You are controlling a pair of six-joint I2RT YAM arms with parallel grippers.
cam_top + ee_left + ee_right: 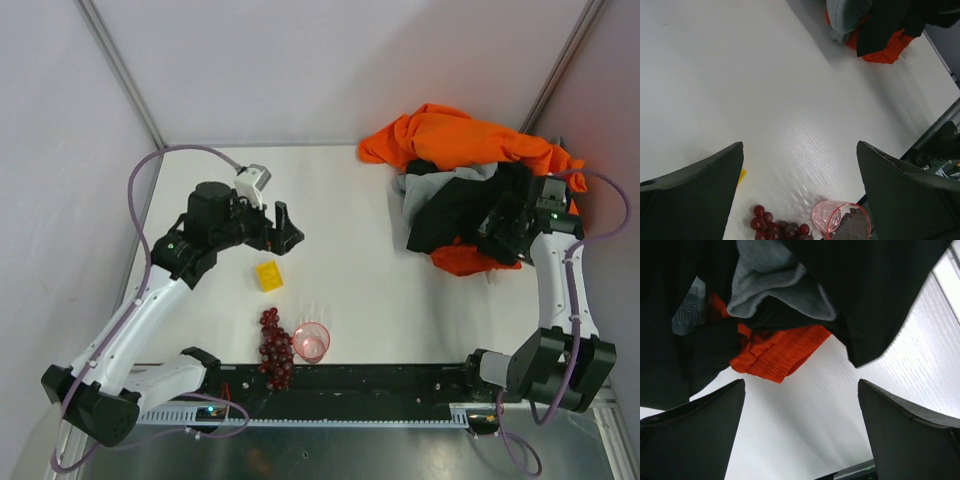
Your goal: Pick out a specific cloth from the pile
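Observation:
The pile lies at the back right: a large bright orange garment, a black one and a light grey one. The small orange-red cloth sticks out from under the pile's near edge. In the right wrist view the cloth hangs under black and grey fabric. My right gripper hovers over the pile's near right side, and it is open and empty, just short of the cloth. My left gripper is open and empty above the table's left middle. The cloth also shows far off in the left wrist view.
A yellow block, a bunch of dark red grapes and a pink plastic cup sit near the front of the white table. The walls close in behind and beside the pile. A black rail runs along the near edge.

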